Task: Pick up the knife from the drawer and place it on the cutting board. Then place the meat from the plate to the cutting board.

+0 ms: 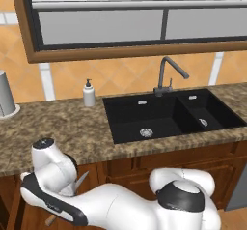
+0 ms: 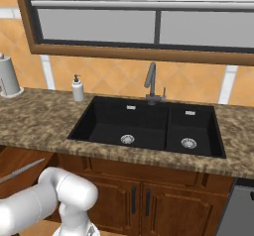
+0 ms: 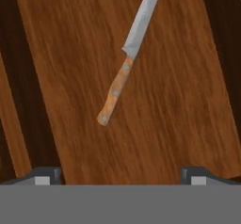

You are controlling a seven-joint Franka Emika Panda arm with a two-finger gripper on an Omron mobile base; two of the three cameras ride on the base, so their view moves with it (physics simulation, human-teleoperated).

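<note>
Tool (image 3: 120, 173) spread wide, holding nothing, poised over the open drawer (image 3: 179, 124). Knife (image 3: 129, 53) lies flat and slantwise on the drawer floor, handle nearest the tips. Risk: thin knife lying flush; fingers may skid off or push it aside.

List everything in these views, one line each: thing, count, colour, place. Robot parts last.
knife: one, grey blade, orange-brown handle, lying flat on the drawer floor
drawer: one, reddish-brown wood, open under the counter's left end
counter: one, speckled brown granite, along the wall
sink: one, black, two basins, set in the counter
faucet: one, grey, behind the sink
soap dispenser: one, white, left of the sink
cylindrical container: one, grey-white, far left of the counter
window: one, brown frame, above the sink
cabinet doors: brown, below the sink
gripper: one, dark tips, open, above the knife
</note>
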